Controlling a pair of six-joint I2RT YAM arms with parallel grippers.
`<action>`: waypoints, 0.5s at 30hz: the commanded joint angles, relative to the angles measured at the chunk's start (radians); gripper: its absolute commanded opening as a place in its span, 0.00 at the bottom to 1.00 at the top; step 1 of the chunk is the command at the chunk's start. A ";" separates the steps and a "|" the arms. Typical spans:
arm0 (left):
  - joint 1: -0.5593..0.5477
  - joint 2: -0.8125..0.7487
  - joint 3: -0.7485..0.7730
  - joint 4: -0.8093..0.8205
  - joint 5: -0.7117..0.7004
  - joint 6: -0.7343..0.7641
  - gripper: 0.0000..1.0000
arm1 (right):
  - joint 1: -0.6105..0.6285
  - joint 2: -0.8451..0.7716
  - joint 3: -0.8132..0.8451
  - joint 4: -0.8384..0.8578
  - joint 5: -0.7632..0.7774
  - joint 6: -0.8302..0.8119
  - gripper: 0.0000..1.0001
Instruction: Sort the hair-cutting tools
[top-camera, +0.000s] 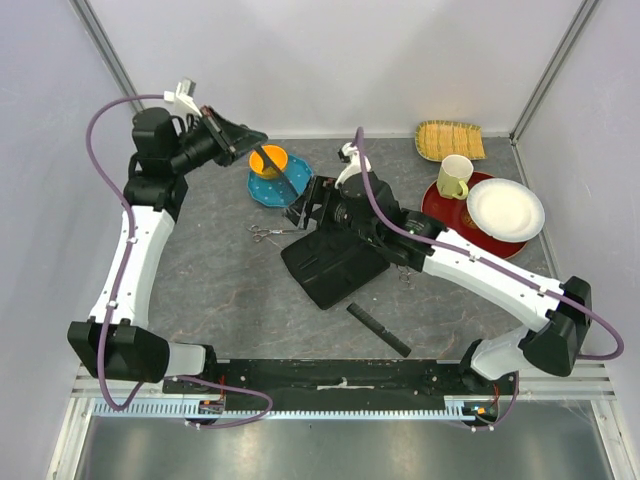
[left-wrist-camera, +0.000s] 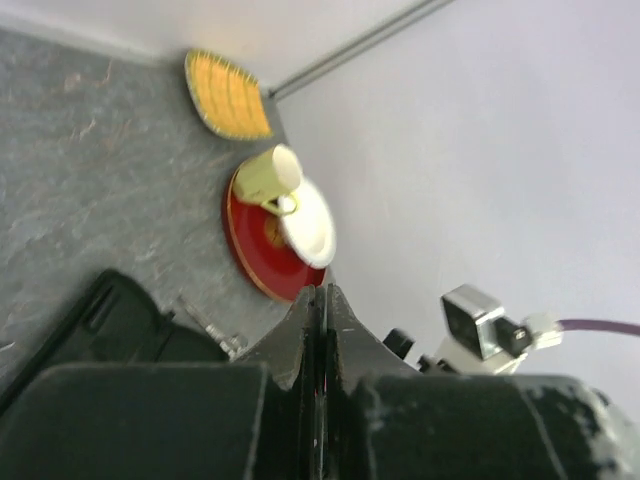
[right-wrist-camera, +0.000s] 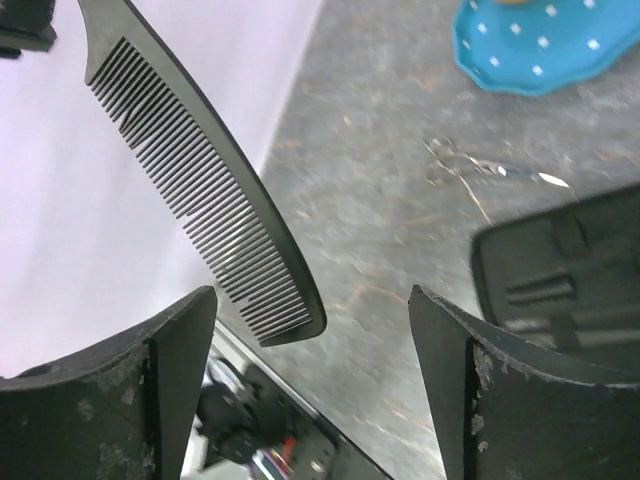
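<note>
1. Left hand (top-camera: 252, 138): raised over the table's (top-camera: 215, 290) far-left part, fingers pressed together on one end of a comb (right-wrist-camera: 225, 200). Its own wrist view hides the comb.
2. Scissors (top-camera: 268, 233): flat on open table, beside the case (top-camera: 335, 265).
3. Right hand (right-wrist-camera: 310, 300): spread around the comb's free end. Only its wrist view shows the gaps.
4. Second comb (top-camera: 378, 329): near the front edge.

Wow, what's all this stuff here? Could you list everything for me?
Combs: 2, black; one lying near front, one in left gripper.
Scissors: 2, silver; one left of case, one right of it.
Case: 1, black, centre.
Bowl: 1, orange, on blue plate, back.
Cup: 1, yellow, on red plate, right.
White plate: 1, on red plate.
Woven tray: 1, yellow, back right.
Grippers: left gripper shut on comb, right gripper open.
</note>
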 joint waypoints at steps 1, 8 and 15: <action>-0.004 0.031 0.129 -0.076 -0.088 -0.196 0.02 | -0.001 -0.065 -0.033 0.327 0.074 0.101 0.87; -0.004 0.013 0.149 0.020 -0.160 -0.405 0.02 | -0.001 -0.128 -0.143 0.662 0.164 0.141 0.88; -0.004 0.018 0.172 0.091 -0.186 -0.485 0.02 | -0.008 -0.113 -0.111 0.788 0.173 0.134 0.81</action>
